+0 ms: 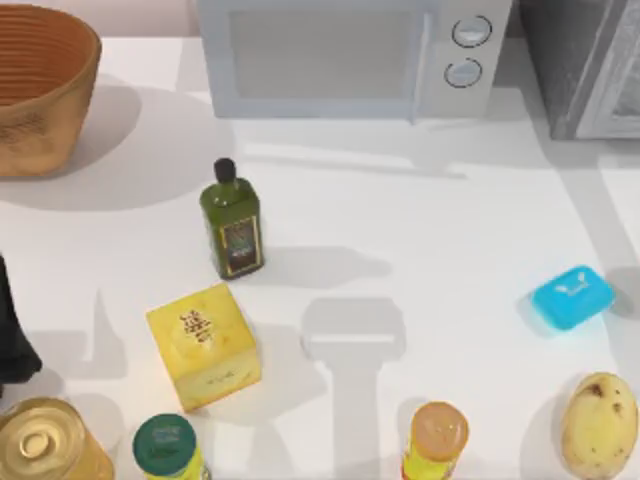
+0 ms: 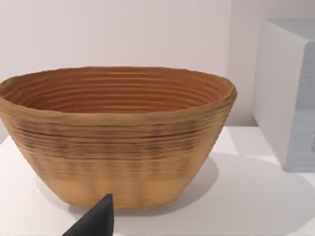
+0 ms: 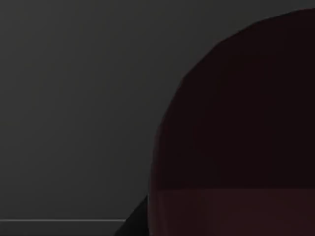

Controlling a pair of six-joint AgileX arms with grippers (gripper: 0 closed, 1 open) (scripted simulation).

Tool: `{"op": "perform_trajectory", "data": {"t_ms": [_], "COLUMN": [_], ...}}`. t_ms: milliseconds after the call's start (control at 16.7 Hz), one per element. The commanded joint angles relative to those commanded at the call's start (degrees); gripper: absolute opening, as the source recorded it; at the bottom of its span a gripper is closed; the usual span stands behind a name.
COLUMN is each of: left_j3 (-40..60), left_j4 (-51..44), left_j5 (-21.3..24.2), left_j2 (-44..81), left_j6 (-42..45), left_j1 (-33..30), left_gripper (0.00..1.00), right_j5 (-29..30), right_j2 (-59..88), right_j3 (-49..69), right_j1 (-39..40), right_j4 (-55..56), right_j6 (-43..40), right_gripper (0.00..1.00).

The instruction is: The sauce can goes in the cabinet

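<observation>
1. From above, a white table (image 1: pixel 420 200) holds an olive-oil bottle (image 1: pixel 232 222), a yellow box (image 1: pixel 204 345), a blue soap bar (image 1: pixel 571 296) and a potato (image 1: pixel 599 424).
2. A gold-topped can (image 1: pixel 42 444), a green-lidded container (image 1: pixel 167 447) and an orange-capped bottle (image 1: pixel 436 439) stand along the near edge.
3. At the back sit a basket (image 1: pixel 40 90), a grey microwave (image 1: pixel 350 55) and the dark cabinet (image 1: pixel 580 65).
4. The left arm (image 1: pixel 12 335) is parked at the table's left edge.
5. The left wrist view looks at the basket up close, with one dark fingertip of the left claw (image 2: pixel 96 220) low in front. Nobody can tell if it is spread.
6. The right wrist view is dark. A round maroon shape, likely the sauce can (image 3: pixel 236 137), sits close against a grey wall.
</observation>
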Motion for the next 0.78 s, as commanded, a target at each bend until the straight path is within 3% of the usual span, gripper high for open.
{"op": "perform_trajectory", "data": {"t_ms": [420, 780], "left_j3": [0.0, 0.0], "left_j4": [0.0, 0.0], "left_j5": [0.0, 0.0], "left_j2": [0.0, 0.0], "left_j6": [0.0, 0.0], "left_j1": [0.0, 0.0], "left_gripper": [1.0, 1.0], "right_j5": [-1.65, -1.65], "right_j2": [4.06, 4.06], "right_j3": [4.36, 4.36], "right_j1": [-0.9, -0.9], "right_j4": [1.62, 1.62], "right_j6": [-0.12, -0.12], "right_gripper": [0.0, 0.45]}}
